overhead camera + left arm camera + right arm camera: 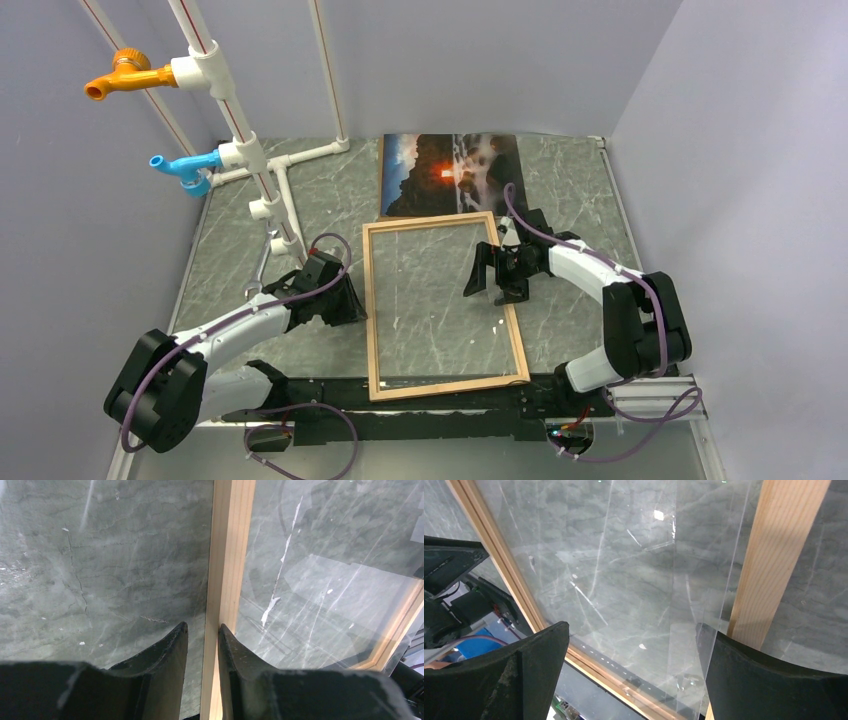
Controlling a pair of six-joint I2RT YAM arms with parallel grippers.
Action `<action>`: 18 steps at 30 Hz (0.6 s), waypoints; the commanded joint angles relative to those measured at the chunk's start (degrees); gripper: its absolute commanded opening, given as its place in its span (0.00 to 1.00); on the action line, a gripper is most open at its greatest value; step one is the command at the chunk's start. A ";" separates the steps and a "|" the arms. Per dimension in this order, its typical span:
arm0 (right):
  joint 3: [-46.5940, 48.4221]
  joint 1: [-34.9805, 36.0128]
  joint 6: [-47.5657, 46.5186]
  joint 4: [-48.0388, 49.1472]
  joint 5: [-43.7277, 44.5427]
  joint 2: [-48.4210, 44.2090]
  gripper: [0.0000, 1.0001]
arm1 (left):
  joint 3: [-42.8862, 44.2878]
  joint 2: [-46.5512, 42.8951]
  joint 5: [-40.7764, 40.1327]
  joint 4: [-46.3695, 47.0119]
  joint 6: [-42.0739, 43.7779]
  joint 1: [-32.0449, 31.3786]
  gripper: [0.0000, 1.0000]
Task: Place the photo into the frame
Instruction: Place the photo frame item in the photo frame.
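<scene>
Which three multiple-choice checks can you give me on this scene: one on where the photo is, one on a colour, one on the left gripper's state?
1. Where is the photo?
A. inside the frame
B. on the table, past the far strip of the frame
C. leaning on the side wall

2. What colour is the upper tap?
A. orange
B. green
C. black

3. How is the left gripper?
A. wide open in the air
B. part shut at the frame's left strip
C. holding the photo

Answers:
1 B, the photo lies face up beyond the frame.
2 A, the blue tap sits below it.
3 B, its jaws sit at the wood strip, not gripping it.
</scene>
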 commanded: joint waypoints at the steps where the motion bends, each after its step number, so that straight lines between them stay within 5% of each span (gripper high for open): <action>1: 3.02 0.27 -0.74 -2.92 2.74 -1.30 1.00 | -0.59 1.65 -1.61 -1.49 2.06 -0.01 0.33; 18: 6.23 0.21 -0.75 -9.38 9.23 -4.11 1.00 | -0.14 2.23 -1.93 -1.72 2.32 0.02 0.33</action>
